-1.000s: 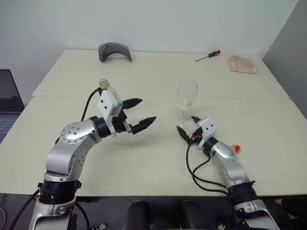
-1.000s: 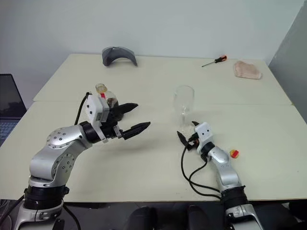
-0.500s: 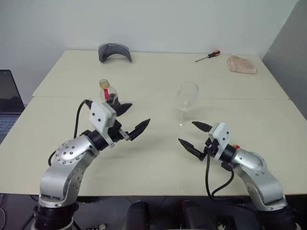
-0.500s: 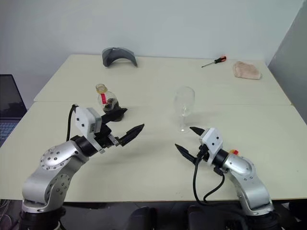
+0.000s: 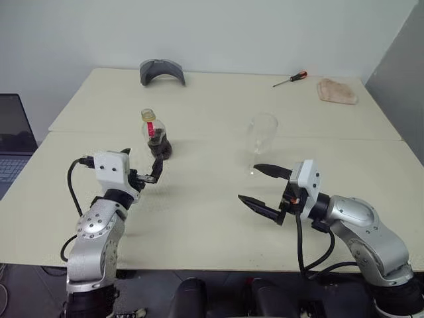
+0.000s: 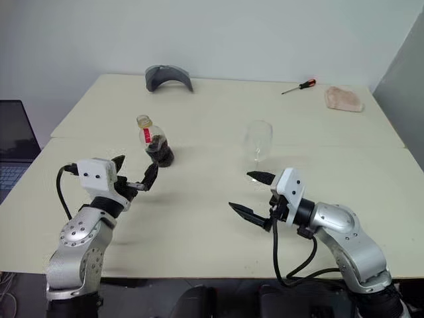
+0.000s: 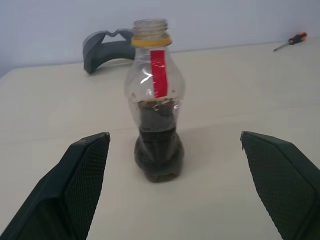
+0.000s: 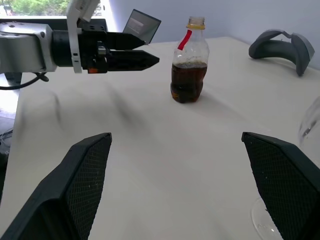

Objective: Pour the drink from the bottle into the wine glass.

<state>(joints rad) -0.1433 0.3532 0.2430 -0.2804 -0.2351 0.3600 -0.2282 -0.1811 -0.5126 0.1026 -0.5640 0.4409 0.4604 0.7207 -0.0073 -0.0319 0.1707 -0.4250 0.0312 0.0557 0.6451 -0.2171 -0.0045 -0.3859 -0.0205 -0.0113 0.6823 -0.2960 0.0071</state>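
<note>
We see the left gripper (image 6: 136, 179) hanging over the near left part of the table (image 5: 212, 218), its two black fingers spread wide and closed on nothing. It points away from us toward the bottle (image 5: 156, 136), which stands upright just beyond its fingertips and apart from them. In the left wrist view the bottle (image 7: 154, 105) sits between the two fingers (image 7: 75, 185) with bare table on either side. Its mouth is uncapped above a yellow ring, a red strip runs down its neck, and the drink (image 7: 156, 150) fills only its lower part, dark brown.

The right gripper (image 5: 260, 189) hangs over the near right part of the table, also wide open and holding nothing, pointing toward the left. The wine glass (image 5: 261, 136) stands upright just past it on the far side, clear and with nothing dark in it. Bottle and glass stand well apart, the bottle on the left, the glass right of centre.

The surface is pale cream, made of two tabletops set edge to edge, with the seam (image 5: 331, 138) running left to right behind the bottle and the glass. On the far tabletop lie a grey curved object (image 5: 161, 70) toward the left, a screwdriver (image 5: 289, 79) with a red handle toward the right, and a pinkish cloth (image 5: 336, 91) near the far right corner. A dark laptop (image 5: 13, 142) shows off the table's left edge. A plain white wall (image 5: 212, 33) closes the far side, and a grey panel (image 5: 397, 73) stands on the right.
</note>
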